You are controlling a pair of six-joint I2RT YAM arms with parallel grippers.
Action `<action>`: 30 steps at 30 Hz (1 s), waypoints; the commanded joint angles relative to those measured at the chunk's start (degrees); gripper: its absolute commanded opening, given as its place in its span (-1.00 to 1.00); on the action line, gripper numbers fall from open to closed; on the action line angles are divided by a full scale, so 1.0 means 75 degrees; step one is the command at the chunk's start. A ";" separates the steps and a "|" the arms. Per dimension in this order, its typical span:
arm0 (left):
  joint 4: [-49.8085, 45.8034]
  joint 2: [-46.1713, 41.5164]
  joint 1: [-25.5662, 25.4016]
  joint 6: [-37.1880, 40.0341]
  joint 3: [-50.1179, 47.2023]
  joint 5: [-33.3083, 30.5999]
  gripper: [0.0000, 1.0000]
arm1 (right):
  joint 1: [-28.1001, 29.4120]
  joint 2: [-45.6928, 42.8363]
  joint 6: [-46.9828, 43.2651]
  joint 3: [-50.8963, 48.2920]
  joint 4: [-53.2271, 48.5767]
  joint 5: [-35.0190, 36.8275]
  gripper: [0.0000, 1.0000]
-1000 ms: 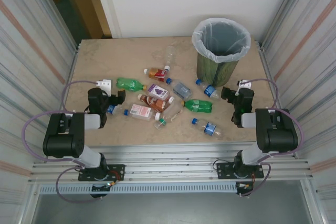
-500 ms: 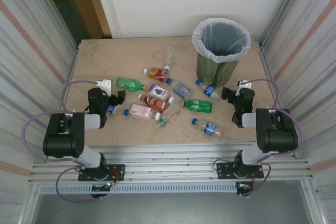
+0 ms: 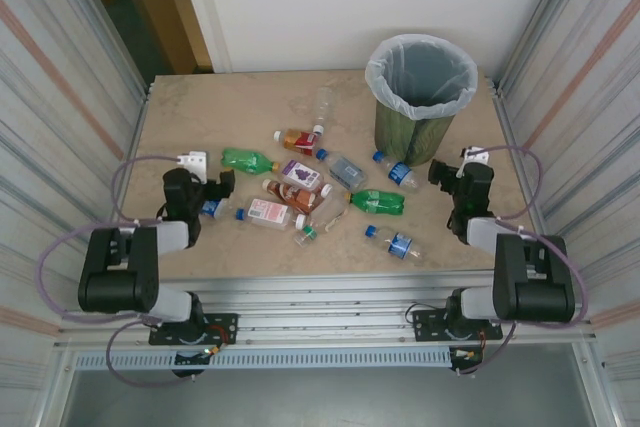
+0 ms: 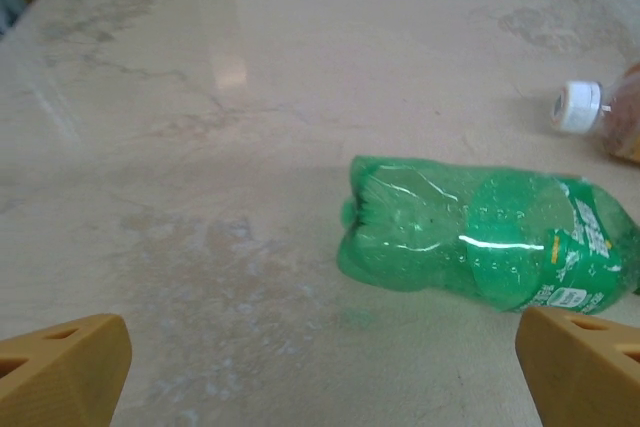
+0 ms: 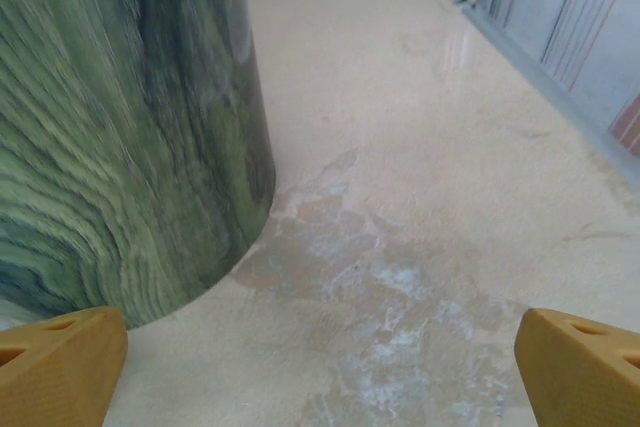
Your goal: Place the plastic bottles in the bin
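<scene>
Near left: left end effector (image 3: 222, 185) spread wide, holding nothing, low over the desk (image 3: 200, 107), green bottle (image 4: 480, 242) lying just ahead. Mid-desk: other bottles (image 3: 300, 175) scattered on their sides, maybe a dozen, some overlapping. Far right: bin (image 3: 405, 132) upright; right end effector (image 3: 440, 175) gaping, empty, beside its base.

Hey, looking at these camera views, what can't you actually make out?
- Top view: the floor of the bin, partly hidden by its near wall and bag; contents uncertain.
- Left wrist view: the green bottle, cap end cut off by the right edge.
- Right wrist view: the bin's side is blurred, its rim cut off by the top edge.
- Top view: print on the purple-labelled bottle, too small to read.
</scene>
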 commanded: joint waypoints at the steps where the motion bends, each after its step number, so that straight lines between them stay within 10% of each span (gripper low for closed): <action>1: -0.0879 -0.1105 0.0050 -0.0740 0.0027 -0.1074 0.98 | -0.0021 -0.0906 0.0266 0.0442 -0.1292 0.0426 0.96; 17: -0.7697 -0.4965 -0.0634 -0.5757 0.0449 -0.2658 0.98 | 0.0498 -0.2519 0.1771 0.1539 -0.5509 0.1308 0.96; 30: -0.7935 -0.2249 -0.0628 -0.5596 0.1412 -0.1747 0.98 | 0.1069 -0.3033 0.2385 0.2040 -0.7145 0.1599 0.96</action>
